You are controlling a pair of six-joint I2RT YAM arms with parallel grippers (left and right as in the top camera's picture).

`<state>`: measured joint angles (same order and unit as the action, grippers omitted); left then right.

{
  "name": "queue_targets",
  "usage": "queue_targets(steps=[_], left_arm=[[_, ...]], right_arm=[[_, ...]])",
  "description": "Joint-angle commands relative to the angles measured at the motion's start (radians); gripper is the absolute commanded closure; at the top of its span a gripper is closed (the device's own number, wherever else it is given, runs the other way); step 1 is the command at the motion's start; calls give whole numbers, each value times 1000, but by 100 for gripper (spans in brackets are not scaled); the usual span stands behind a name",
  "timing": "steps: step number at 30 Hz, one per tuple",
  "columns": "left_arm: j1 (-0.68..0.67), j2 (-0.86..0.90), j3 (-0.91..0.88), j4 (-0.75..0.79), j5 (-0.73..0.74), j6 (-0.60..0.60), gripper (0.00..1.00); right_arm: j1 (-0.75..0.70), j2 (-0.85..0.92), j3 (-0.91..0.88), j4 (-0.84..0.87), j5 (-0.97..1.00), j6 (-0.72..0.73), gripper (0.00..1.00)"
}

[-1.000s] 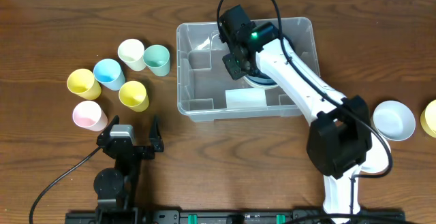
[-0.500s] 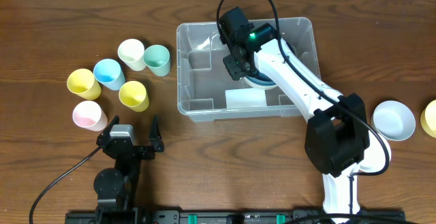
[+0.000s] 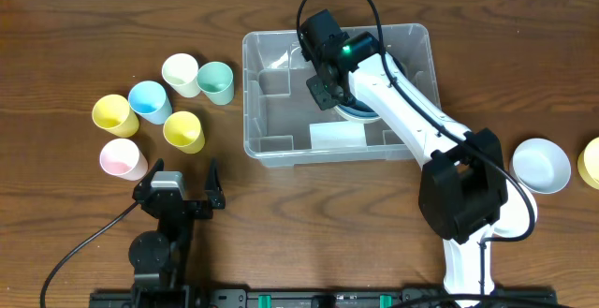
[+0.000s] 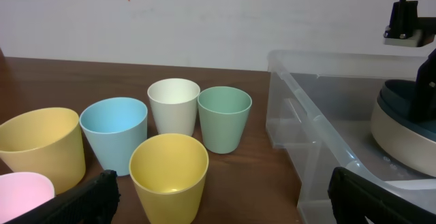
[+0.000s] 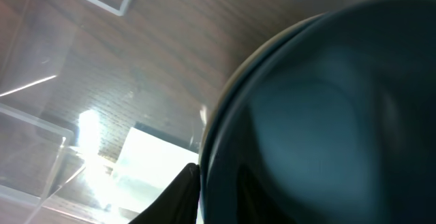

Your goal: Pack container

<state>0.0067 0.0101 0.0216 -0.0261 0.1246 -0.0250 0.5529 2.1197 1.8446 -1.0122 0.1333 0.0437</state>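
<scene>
The container (image 3: pixel 251 93) is a large clear bin at the table's middle back, also in the left wrist view (image 4: pixel 306 101). My right gripper (image 3: pixel 329 91) reaches down into its right half. It is part open at the rim of a dark blue bowl (image 3: pixel 358 113), which sits low near the bin floor. In the right wrist view the bowl (image 5: pixel 327 115) fills the right half of the frame. One finger (image 5: pixel 187 193) is outside its rim. Through the bin wall in the left wrist view, the bowl (image 4: pixel 402 132) seems to have a paler outside. My left gripper (image 3: pixel 178 196) is open and empty at the front left.
Several cups stand left of the bin: cream (image 3: pixel 180 72), green (image 3: pixel 216 81), blue (image 3: pixel 150 100), two yellow (image 3: pixel 113 113) (image 3: pixel 183 131) and pink (image 3: pixel 122 157). A white bowl (image 3: pixel 541 165) and a yellow bowl (image 3: pixel 591 163) sit at the right. The bin holds a white label (image 3: pixel 337 136).
The right gripper shifted very slightly with the blue bowl inside the bin a second ago and has opened a little since. The left arm has not moved.
</scene>
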Motion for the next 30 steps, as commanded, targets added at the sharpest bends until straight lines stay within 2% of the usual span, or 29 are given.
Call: queue_targets(steps=[1,8,15,30], left_arm=[[5,-6,-18,-33,14,6,2],[5,-6,-18,-34,14,6,2],[5,-6,-18,-34,14,6,2],[5,-6,-18,-34,14,6,2]], right_arm=[[21,-42,31,-3,35,-8,79],[45,-72,106,-44,16,-25,79],[102,-71,85,-43,16,-31,82],[98,23,71,-35,-17,-31,84]])
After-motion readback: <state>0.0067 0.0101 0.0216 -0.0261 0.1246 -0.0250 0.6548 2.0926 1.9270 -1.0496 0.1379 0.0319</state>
